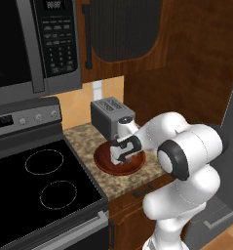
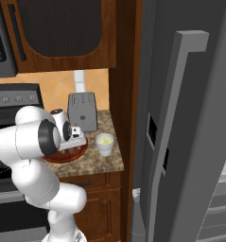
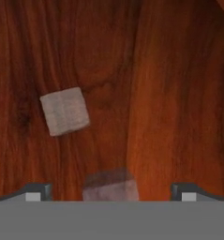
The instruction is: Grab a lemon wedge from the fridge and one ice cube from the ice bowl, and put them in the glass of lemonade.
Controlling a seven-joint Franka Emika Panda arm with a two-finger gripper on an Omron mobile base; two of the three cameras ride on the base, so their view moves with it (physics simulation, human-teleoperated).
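Observation:
My gripper [image 1: 122, 156] reaches down into the reddish-brown wooden ice bowl [image 1: 102, 165] on the counter, in front of the toaster. In the hand view its tips stand wide apart, so the gripper [image 3: 111, 193] is open, just above the bowl's wooden floor [image 3: 169, 93]. One pale ice cube [image 3: 110, 186] lies between the tips, touching neither. A second ice cube [image 3: 64, 111] lies farther off, up and to the left. The glass of lemonade [image 2: 105, 143] stands right of the ice bowl [image 2: 62, 157]. The grey fridge [image 2: 190, 118] rises at the right. The lemon wedge is in the glass of lemonade.
A grey toaster [image 1: 109, 117] stands right behind the bowl. A black stove top [image 1: 35, 185] lies to the left, with a microwave [image 1: 35, 44] above it. Dark wooden cabinets [image 2: 62, 33] hang over the small granite counter [image 2: 98, 163].

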